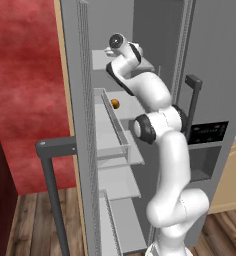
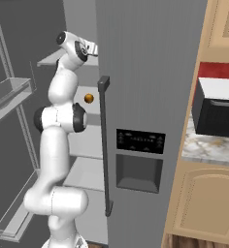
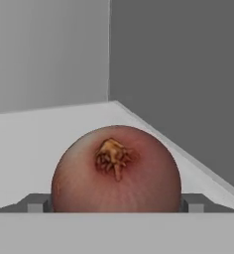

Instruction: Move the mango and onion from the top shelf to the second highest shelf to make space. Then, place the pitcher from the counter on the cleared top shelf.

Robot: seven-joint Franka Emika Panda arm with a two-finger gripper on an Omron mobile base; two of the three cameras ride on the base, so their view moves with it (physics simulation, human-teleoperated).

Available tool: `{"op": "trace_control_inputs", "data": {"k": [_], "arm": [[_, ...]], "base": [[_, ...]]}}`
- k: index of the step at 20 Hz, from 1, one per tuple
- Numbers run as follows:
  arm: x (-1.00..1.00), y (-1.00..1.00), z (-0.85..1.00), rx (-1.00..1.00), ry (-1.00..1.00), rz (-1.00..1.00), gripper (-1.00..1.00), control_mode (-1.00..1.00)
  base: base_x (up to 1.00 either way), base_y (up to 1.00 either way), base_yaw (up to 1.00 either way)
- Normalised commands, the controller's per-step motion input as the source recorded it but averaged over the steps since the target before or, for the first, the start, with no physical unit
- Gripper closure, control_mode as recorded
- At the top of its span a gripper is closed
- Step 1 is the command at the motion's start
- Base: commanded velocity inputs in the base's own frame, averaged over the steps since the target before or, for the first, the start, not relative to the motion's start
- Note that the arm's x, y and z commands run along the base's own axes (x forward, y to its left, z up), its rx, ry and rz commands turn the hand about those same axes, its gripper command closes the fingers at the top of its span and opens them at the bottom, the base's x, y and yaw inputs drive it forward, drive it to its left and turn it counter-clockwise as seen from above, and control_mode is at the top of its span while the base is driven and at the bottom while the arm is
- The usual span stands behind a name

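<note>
The onion (image 3: 116, 173), a round maroon-brown ball with a dry tuft facing the camera, sits on the pale grey top shelf (image 3: 34, 134) close to the fridge's back corner. My gripper (image 3: 116, 204) is open, with one fingertip on each side of the onion, and I cannot tell whether they touch it. The arm reaches up into the fridge at the top shelf (image 1: 101, 60). The orange-yellow mango (image 1: 115, 103) lies one level lower on the second highest shelf (image 2: 89, 110). The pitcher is out of view.
The open left fridge door carries clear-walled bins (image 1: 115, 135) and a dark handle (image 1: 55, 150). The shut right door (image 2: 150, 97) with its long handle (image 2: 103, 145) stands beside the arm. Farther right, a microwave (image 2: 216, 109) rests on the marble counter (image 2: 208, 145).
</note>
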Motion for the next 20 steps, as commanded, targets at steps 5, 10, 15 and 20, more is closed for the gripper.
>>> {"op": "trace_control_inputs", "data": {"k": [5, 10, 15, 20], "arm": [[-0.86, 0.02, 0.0, -0.01, -0.02, 0.03, 1.0, -1.0], [-1.0, 0.03, 0.0, -0.03, -0.01, 0.08, 1.0, -1.0], [-1.0, 0.0, 0.0, -0.02, 0.0, 0.09, 1.0, -1.0], [-1.0, 0.0, -0.02, 0.0, 0.0, 0.12, 1.0, -1.0]], "base": [[0.0, 0.0, 0.0], [0.0, 0.0, 0.0], [0.0, 0.0, 0.0], [0.0, 0.0, 0.0]]}}
